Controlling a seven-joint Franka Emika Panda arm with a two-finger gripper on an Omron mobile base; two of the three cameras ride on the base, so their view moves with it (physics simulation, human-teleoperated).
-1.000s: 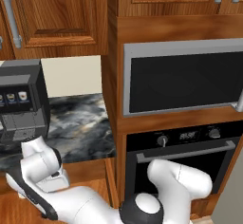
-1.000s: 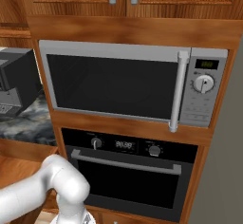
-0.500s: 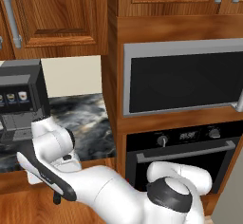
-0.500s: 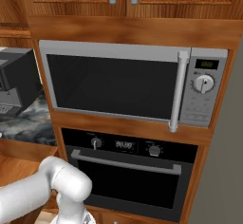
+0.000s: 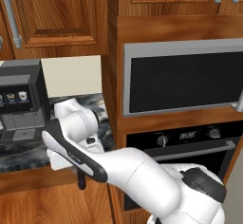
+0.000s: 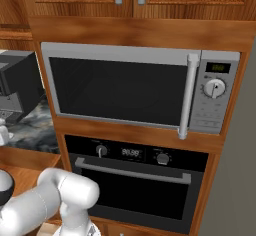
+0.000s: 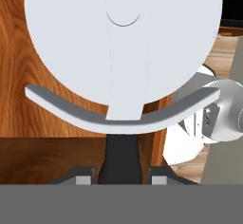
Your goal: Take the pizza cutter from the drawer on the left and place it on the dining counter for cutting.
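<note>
Pizza cutter [image 7: 123,52], pale round blade filling the upper centre of the hand view, dark handle pinched between the narrowed jaws of the gripper [image 7: 121,179] at bottom centre, reddish-brown wooden cabinet front [image 7: 28,118] behind at left.

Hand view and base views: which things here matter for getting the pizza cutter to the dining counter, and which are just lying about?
For the job:
- pizza cutter, held by its dark handle
- gripper, closed on that handle

Just about:
- coffee machine
- marbled counter under it
- microwave
- oven
- upper cabinets
</note>
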